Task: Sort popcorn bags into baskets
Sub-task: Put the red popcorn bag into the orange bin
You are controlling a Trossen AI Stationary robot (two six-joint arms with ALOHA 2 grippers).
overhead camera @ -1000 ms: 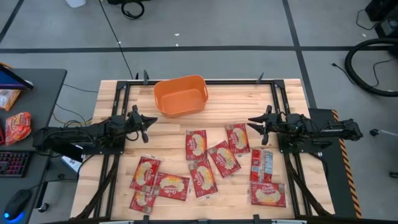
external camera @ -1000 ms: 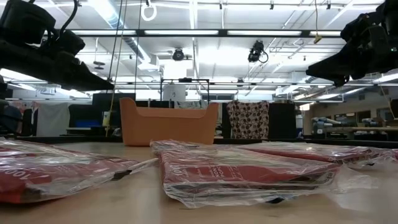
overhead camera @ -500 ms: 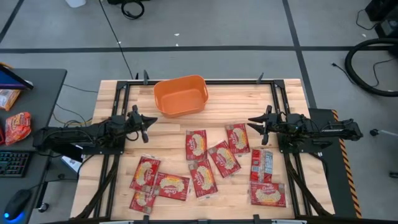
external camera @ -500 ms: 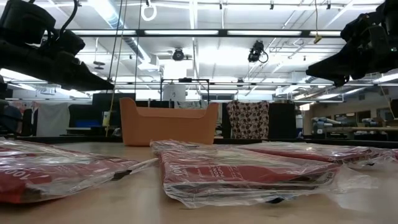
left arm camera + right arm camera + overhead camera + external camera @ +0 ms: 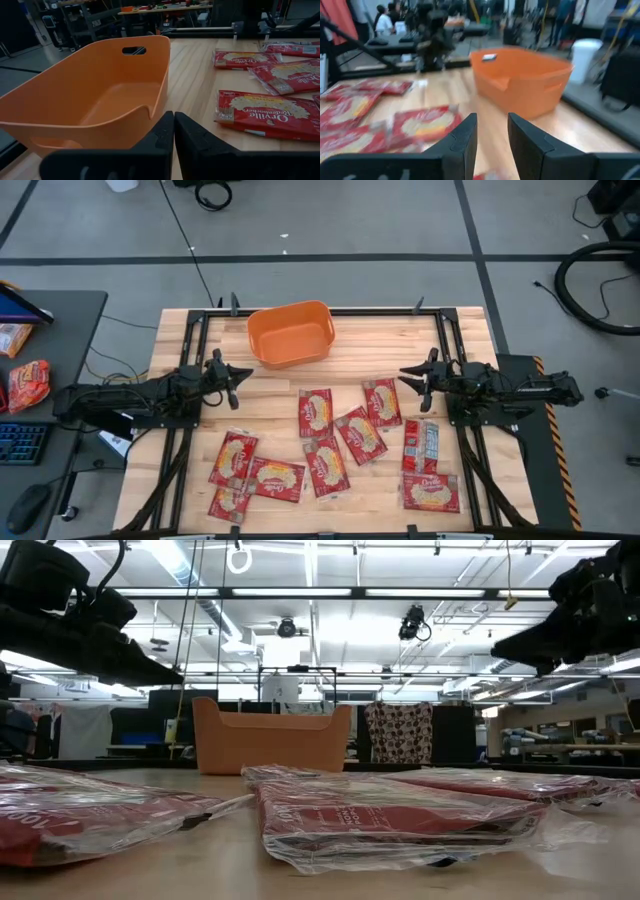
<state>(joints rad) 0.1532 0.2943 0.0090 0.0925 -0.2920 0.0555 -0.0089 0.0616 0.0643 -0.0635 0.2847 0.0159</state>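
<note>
Ten or so red popcorn bags (image 5: 316,412), one reading "Orville Redenbacher's" (image 5: 265,111), lie flat across the front half of the counter (image 5: 170,340). An empty orange basket (image 5: 290,333) sits at the back. The left gripper (image 5: 235,380), fingers pressed together, and the right gripper (image 5: 408,379), slightly parted, hover empty beside the bags.

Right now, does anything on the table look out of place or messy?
Nothing is damaged or spilled. The popcorn bags lie scattered at mixed angles on the near half of the table, some overlapping, and the orange basket is empty. Both the left gripper and the right gripper hover empty.
</note>
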